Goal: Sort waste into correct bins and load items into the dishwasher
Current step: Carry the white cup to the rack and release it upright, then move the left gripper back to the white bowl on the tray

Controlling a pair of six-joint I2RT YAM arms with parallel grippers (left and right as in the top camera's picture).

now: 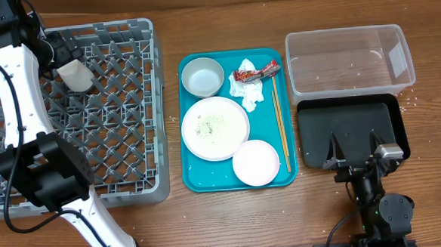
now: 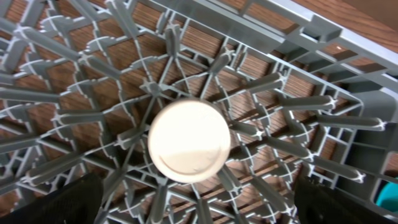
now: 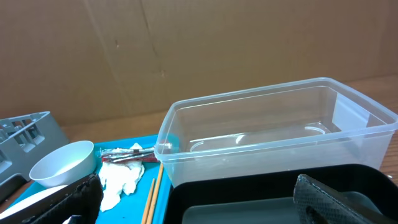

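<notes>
The white left arm [image 1: 23, 111] hides a strip of the grey dish rack [image 1: 114, 106] in the overhead view; specks [image 1: 209, 124] on the large plate [image 1: 225, 142] are too small to identify; the right wrist view crops the black tray [image 3: 261, 180] at its bottom edge.

Three dishes [image 1: 215, 127] [image 1: 256, 162] [image 1: 203, 77], one cup [image 1: 75, 74] (two bins [image 1: 348, 32] [image 1: 315, 122])

The dish rack [image 1: 125, 26] fills the left of the table [image 1: 222, 17], with the cup [image 1: 75, 74] standing in its far middle part. To its right lies the serving tray [image 1: 265, 129]. It carries a bowl [image 1: 203, 77] at the far left, the wrapper [image 1: 255, 71] and napkin [image 1: 251, 93] beside it, a plate [image 1: 215, 127] mid-tray, a small bowl [image 1: 256, 162] at the near right, and chopsticks [image 1: 280, 120] along the right edge. Further right, the tub [image 1: 344, 32] sits behind the shallow tray [image 1: 349, 128], just apart.
</notes>
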